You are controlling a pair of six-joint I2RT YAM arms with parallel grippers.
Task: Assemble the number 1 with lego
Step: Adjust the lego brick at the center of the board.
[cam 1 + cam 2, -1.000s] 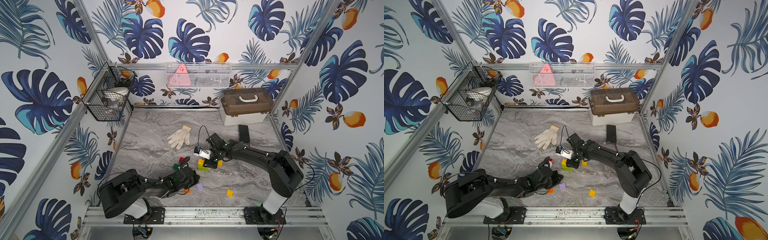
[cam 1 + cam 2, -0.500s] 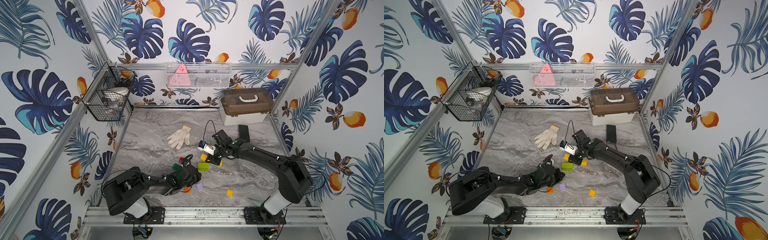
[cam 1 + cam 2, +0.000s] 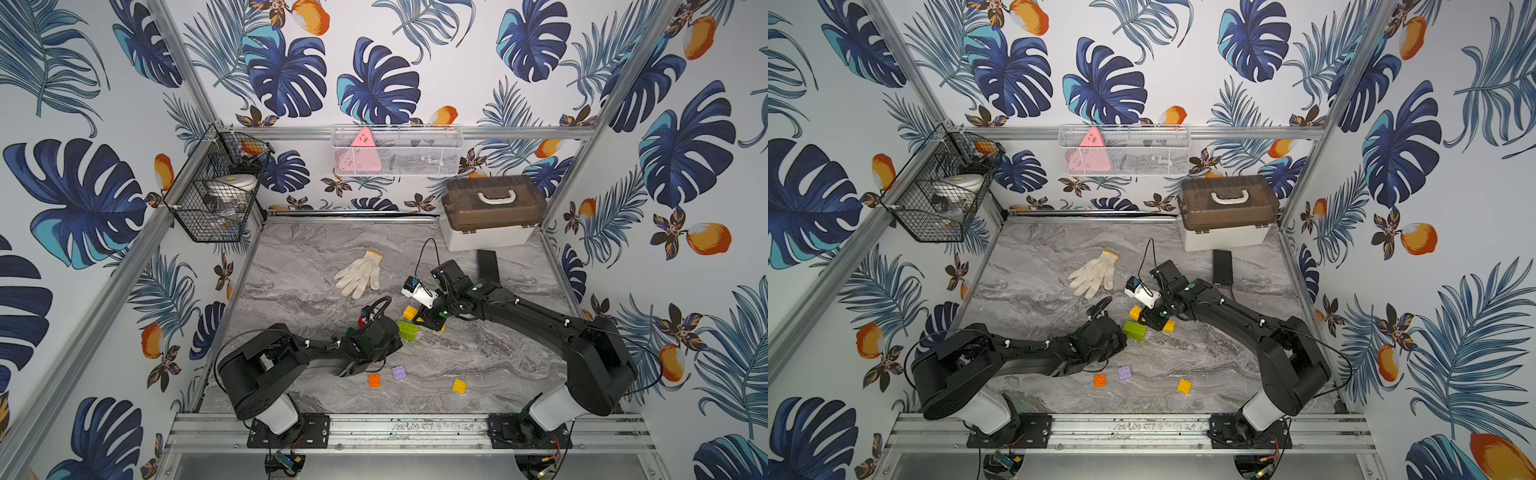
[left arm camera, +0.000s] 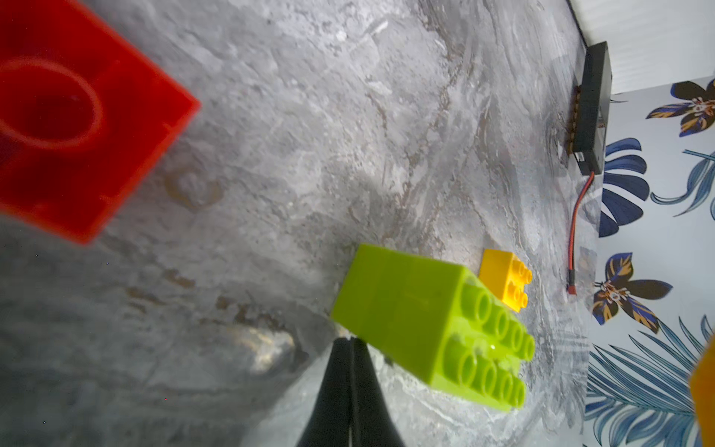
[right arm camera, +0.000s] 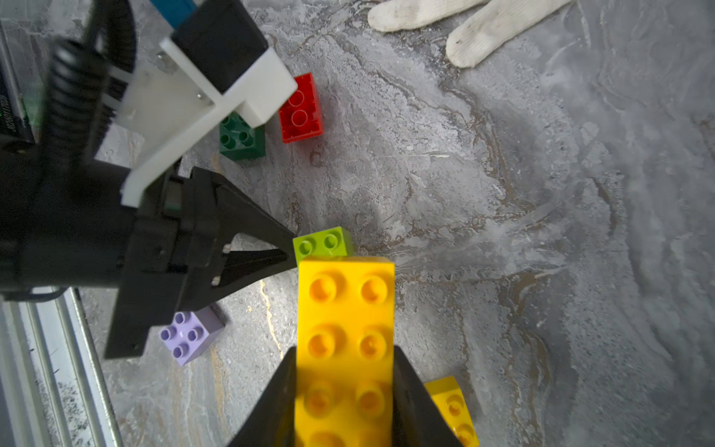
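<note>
Holding long yellow brick in right gripper, studs up, far end overlapping lime brick on the table, seemingly in line with it lengthwise. Left gripper pinched shut, empty, tips at lime brick's side. Right arm nearer for stacking; likely calls for easing farther over lime brick, then pressing down.
</note>
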